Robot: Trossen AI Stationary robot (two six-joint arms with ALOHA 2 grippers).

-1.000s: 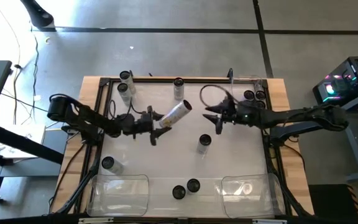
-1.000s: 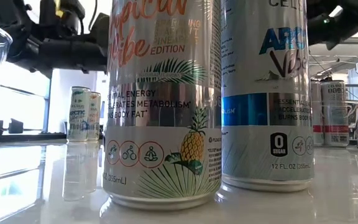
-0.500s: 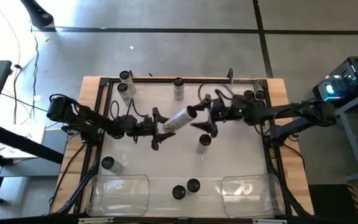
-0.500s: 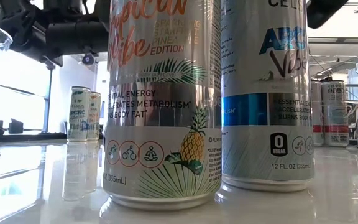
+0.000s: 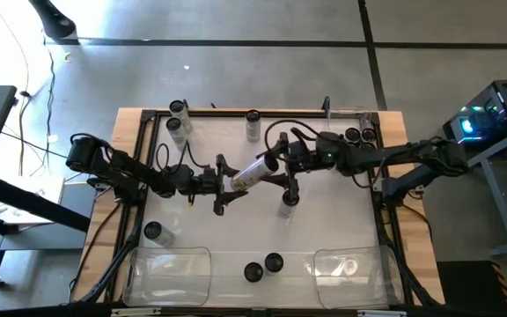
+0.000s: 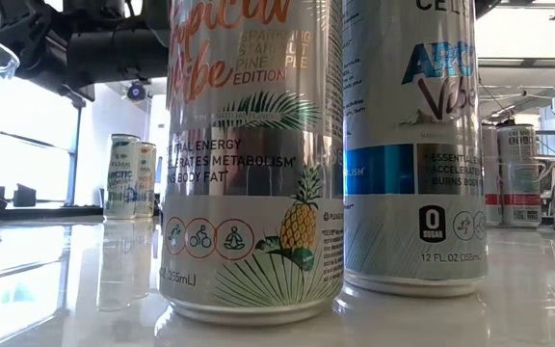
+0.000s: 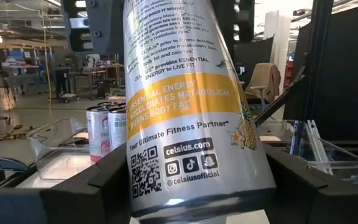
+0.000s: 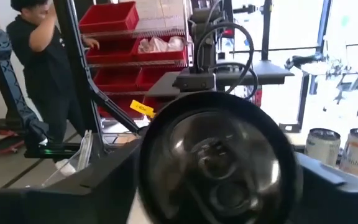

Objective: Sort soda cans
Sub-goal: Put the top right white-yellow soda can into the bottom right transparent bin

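The soda can (image 5: 254,169) is hanging tilted above the counter (image 5: 236,220), the left gripper (image 5: 227,183) clamping its base and the right gripper (image 5: 282,167) spreading around its top; smooth, dent-prone metal, probably best gripped mid-body.

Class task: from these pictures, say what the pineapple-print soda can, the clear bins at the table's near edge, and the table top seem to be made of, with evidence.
Pineapple-print soda can: likely aluminium, glossy printed wall, bright rolled base rim.
Clear bins: apparently transparent plastic; the surface shows through, rounded glinting edges.
Table top: smooth pale sheet, perhaps laminate or acrylic; it mirrors the cans. Wooden border.
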